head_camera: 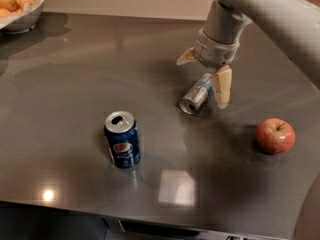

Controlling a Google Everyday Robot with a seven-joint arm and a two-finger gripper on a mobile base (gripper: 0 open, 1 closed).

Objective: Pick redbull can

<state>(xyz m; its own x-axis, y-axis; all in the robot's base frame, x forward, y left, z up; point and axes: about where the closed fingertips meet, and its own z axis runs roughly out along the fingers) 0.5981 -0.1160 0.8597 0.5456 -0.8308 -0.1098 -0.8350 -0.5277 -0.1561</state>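
The redbull can (196,94) is slim and silver with blue patches. It lies on its side on the dark table (75,84), right of centre, its open end facing the front left. My gripper (205,73) hangs from the arm over the can's far end and is open. One cream finger (222,86) reaches down just right of the can. The other finger (186,57) sticks out to the can's upper left. The gripper holds nothing.
A wider dark blue Pepsi can (122,139) stands upright at the front centre-left. A red apple (275,135) lies at the right. A bowl of fruit (20,4) sits at the far left corner. The table's front edge runs along the bottom.
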